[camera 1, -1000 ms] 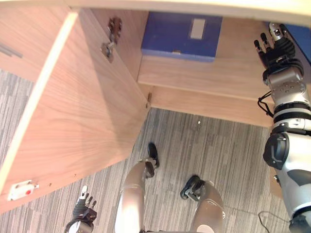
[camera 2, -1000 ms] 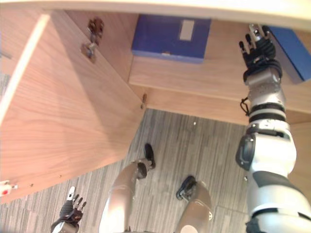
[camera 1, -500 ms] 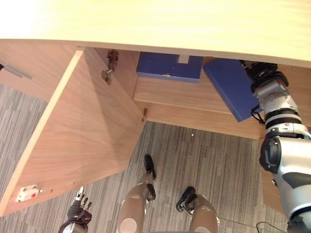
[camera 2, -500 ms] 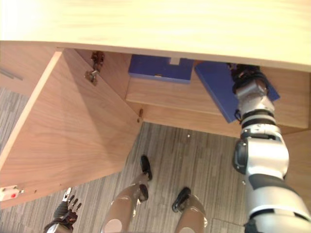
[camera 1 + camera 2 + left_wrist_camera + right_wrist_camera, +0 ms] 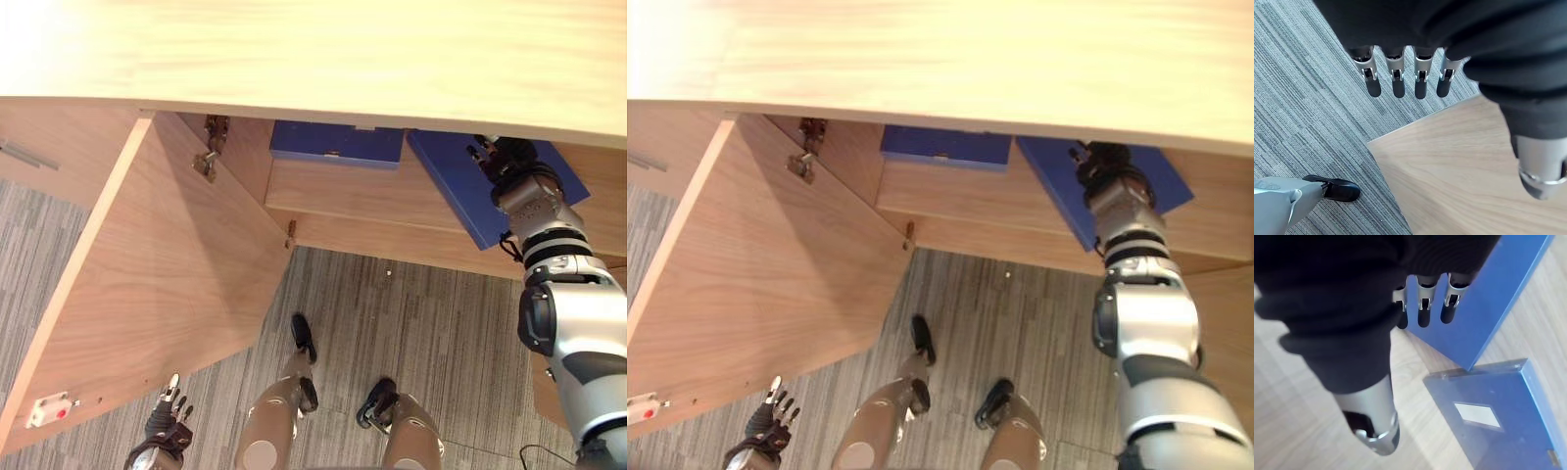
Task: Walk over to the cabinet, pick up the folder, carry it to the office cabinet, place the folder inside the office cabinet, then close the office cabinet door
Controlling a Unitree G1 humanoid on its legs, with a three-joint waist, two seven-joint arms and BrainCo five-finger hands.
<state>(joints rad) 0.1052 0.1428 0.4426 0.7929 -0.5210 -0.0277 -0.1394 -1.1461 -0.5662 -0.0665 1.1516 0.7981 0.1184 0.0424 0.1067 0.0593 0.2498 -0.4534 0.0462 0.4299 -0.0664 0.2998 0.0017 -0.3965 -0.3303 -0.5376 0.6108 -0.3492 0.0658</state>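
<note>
Fingers: right hand (image 5: 506,162) lies straight-fingered against the flat blue rectangular folder (image 5: 460,191); left hand (image 5: 168,423) hangs slack, uncurled.
Folder: tilted, overhanging the pale wooden shelf (image 5: 353,191).
Risk: unclamped, I reckon it slides out.

Bright light comes from above and glares on the pale wooden cabinet top (image 5: 294,59), washing its upper left corner out to near white. The wooden shelf (image 5: 343,191) tucked beneath it sits in soft shade, and the grey striped carpet (image 5: 431,323) is evenly lit. Close to the wrist lenses, the dark ribbed covers of the left robot hand (image 5: 1396,73) and the right robot hand (image 5: 1423,308) go almost black without detail, and a pale sheen lies over the flat blue plastic folder (image 5: 1498,431).
</note>
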